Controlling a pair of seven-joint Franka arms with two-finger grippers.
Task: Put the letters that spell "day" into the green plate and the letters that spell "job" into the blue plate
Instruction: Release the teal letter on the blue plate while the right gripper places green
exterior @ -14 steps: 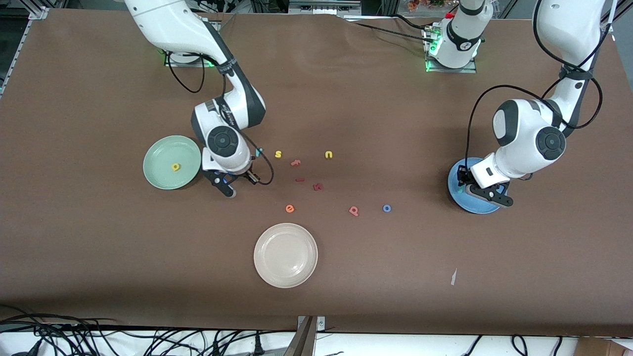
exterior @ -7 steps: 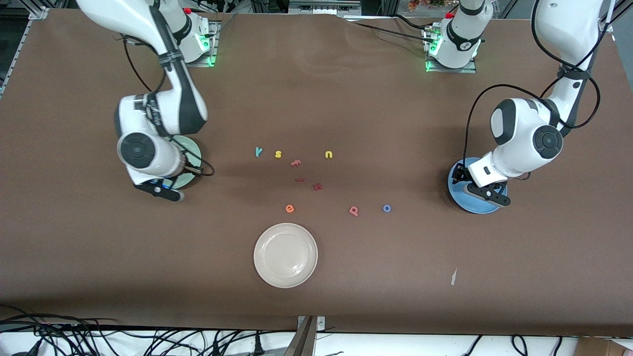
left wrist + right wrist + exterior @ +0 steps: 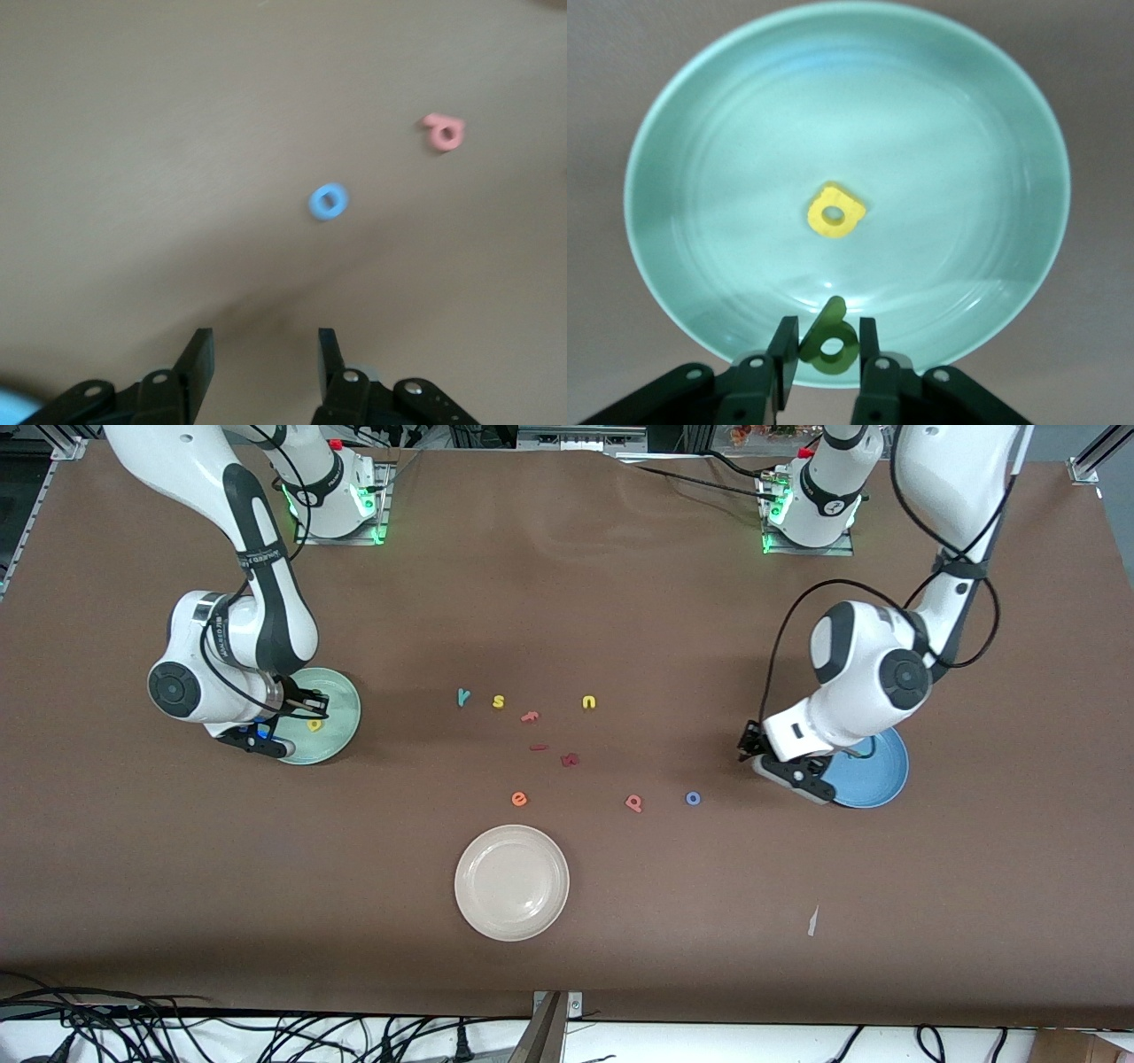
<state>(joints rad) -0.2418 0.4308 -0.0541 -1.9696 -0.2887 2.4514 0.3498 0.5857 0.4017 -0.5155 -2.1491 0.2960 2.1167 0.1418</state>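
Observation:
My right gripper point(image 3: 270, 737) hangs over the edge of the green plate point(image 3: 341, 700) nearer the front camera, opening around the green a point(image 3: 830, 341), which sits tilted between the jaws point(image 3: 827, 329). The yellow d point(image 3: 314, 724) lies in the middle of that plate point(image 3: 966, 159). The teal y point(image 3: 462, 696) rests on the table. My left gripper point(image 3: 749, 748) is open and empty point(image 3: 264, 335), over bare table beside the blue plate point(image 3: 877, 779). The blue o point(image 3: 693, 798) and pink p point(image 3: 634, 803) lie close by, and the left wrist view shows the o point(image 3: 329, 202) and the p point(image 3: 442, 133).
Yellow s point(image 3: 499, 701), pink f point(image 3: 530, 716), yellow u point(image 3: 589, 702), two dark red pieces point(image 3: 570, 760) and an orange e point(image 3: 519, 799) lie mid-table. A cream-white plate point(image 3: 512, 882) stands nearer the front camera. A paper scrap point(image 3: 812, 921) lies toward the left arm's end.
My right arm swung from beside the y to over the green plate, carrying the a. My left gripper opened and moved off the blue plate toward the o.

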